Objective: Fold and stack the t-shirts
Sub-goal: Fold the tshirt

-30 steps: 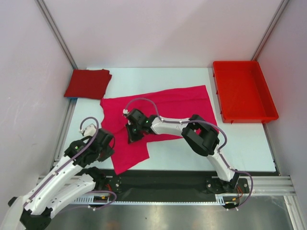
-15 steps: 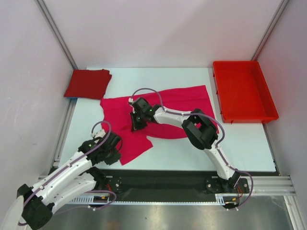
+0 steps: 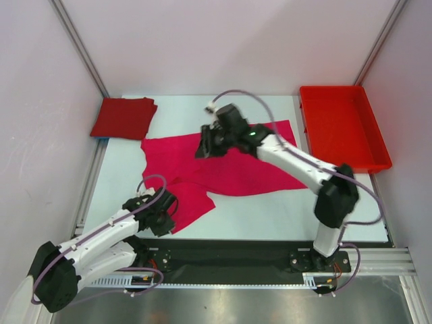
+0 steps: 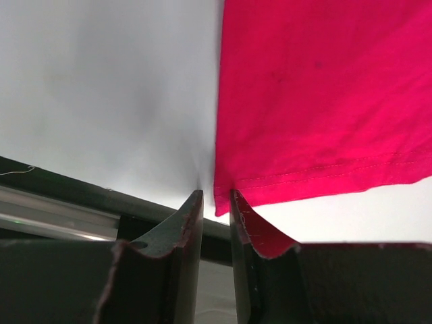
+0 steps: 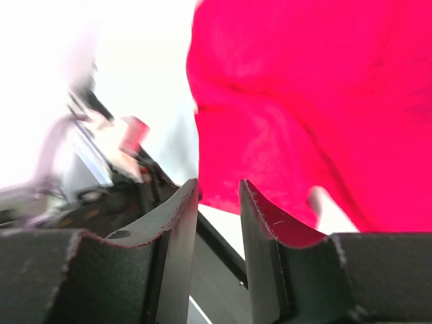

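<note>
Item 1: magenta-pink t-shirt (image 3: 236,165). Plain cloth, with no print on the side that shows. It is spread on the white table (image 3: 270,212) to the left of the red tray (image 3: 343,128), and its right edge lies near the tray's left wall. The body is mostly flat with shallow wrinkles. On the side away from the tray, one flap runs toward the near edge and ends in a corner. The left wrist view shows a single row of stitching along that hem.

Item 2: crimson t-shirt (image 3: 123,117). Plain, darker red, folded into a compact rectangle. It is well apart from the tray, at the far-left corner of the table.

Item 3: left gripper (image 4: 214,194). It is at the flap's near corner, the point of the shirt farthest from the tray. The fingers are drawn in to a thin slit, and the hem corner lies just past the fingertips, not pinched.

Item 4: right gripper (image 3: 204,150). It sits over the far edge of the magenta-pink t-shirt, left of the tray. The fingers stand close with a narrow gap. The wrist view is blurred, but no cloth is held.
</note>
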You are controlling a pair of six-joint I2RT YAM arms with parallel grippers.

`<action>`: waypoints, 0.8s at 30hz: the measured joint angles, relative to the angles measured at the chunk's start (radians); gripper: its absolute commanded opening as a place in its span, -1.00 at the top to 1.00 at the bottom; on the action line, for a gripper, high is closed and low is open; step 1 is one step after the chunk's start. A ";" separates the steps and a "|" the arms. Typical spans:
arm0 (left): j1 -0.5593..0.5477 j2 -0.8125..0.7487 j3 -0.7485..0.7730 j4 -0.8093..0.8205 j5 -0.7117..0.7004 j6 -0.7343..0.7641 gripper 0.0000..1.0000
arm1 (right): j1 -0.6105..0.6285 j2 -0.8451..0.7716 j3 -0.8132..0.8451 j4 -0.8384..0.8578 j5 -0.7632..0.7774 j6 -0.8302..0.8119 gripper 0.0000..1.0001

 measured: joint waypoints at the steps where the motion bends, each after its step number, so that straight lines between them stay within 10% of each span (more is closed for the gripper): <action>1: -0.005 0.006 0.000 0.006 0.001 0.000 0.46 | -0.026 -0.044 -0.014 -0.001 0.002 -0.001 0.27; 10: -0.038 0.022 -0.009 0.037 0.022 -0.036 0.44 | -0.331 -0.313 -0.340 -0.023 0.025 -0.039 0.28; 17: -0.045 -0.001 -0.027 0.047 0.027 -0.092 0.99 | -0.437 -0.379 -0.520 -0.103 0.025 -0.080 0.28; 24: -0.048 -0.097 0.014 -0.089 -0.064 -0.132 0.99 | -0.563 -0.476 -0.618 -0.184 0.106 -0.125 0.30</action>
